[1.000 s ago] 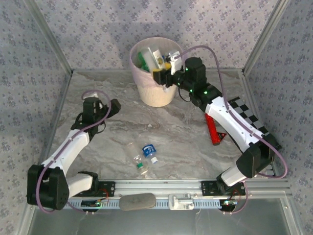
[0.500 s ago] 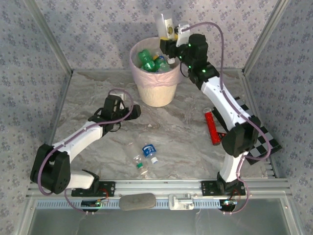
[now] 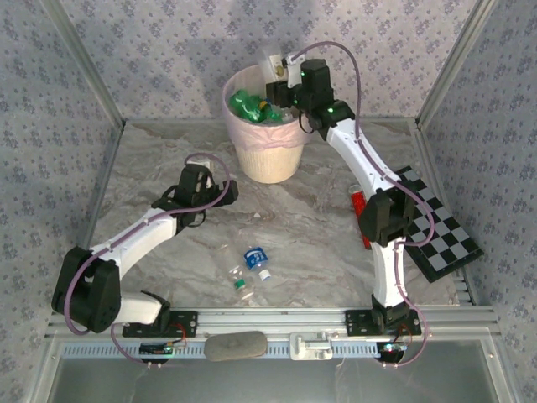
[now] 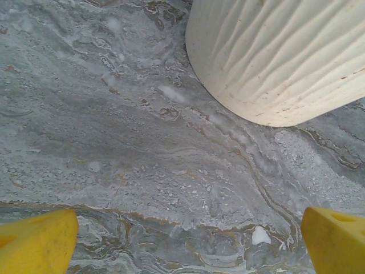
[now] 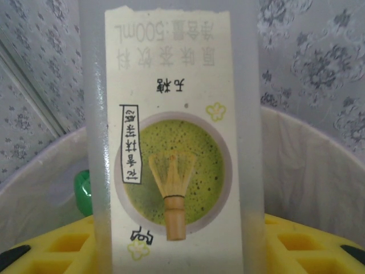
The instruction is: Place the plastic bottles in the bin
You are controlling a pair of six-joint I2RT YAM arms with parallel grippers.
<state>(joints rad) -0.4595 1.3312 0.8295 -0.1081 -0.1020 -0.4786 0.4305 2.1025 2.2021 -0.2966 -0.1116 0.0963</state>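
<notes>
Close to the near edge, about midway along it, two small bottles lie on the marble worktop (image 3: 310, 235). One is a blue-label bottle (image 3: 255, 256), and just left of it is a clear bottle (image 3: 237, 278) with a green band; whether they touch I cannot tell. Farther in, left of centre, the left claw (image 3: 228, 193) hangs low over bare worktop, gripping nothing. The left wrist view puts its yellow fingertips (image 4: 35, 242) at the two bottom corners, wide apart. It also gives what the overhead view does not: the bin's ribbed, scuffed cream wall curving down to its foot on the stone. Near the right edge a red bottle (image 3: 362, 220) lies partly hidden behind the right arm, next to a checkerboard (image 3: 440, 231). The bin (image 3: 267, 159) stands at the far edge, about the middle, with a pink liner (image 3: 281, 136) folded over its rim. The overhead view looks down into it at green bottles (image 3: 247, 102). Over its far-right rim the right claw (image 3: 274, 77) is clamped on a labelled bottle (image 5: 171, 142), no more than a pale sliver from above. The right wrist view shows it close: a translucent, straight-sided body held between yellow fingers (image 5: 308, 245). Its cream label is printed with a bowl of green tea and a bamboo whisk, the characters upside down. Beyond it is the bin's rim, with a bit of green bottle at the left.
</notes>
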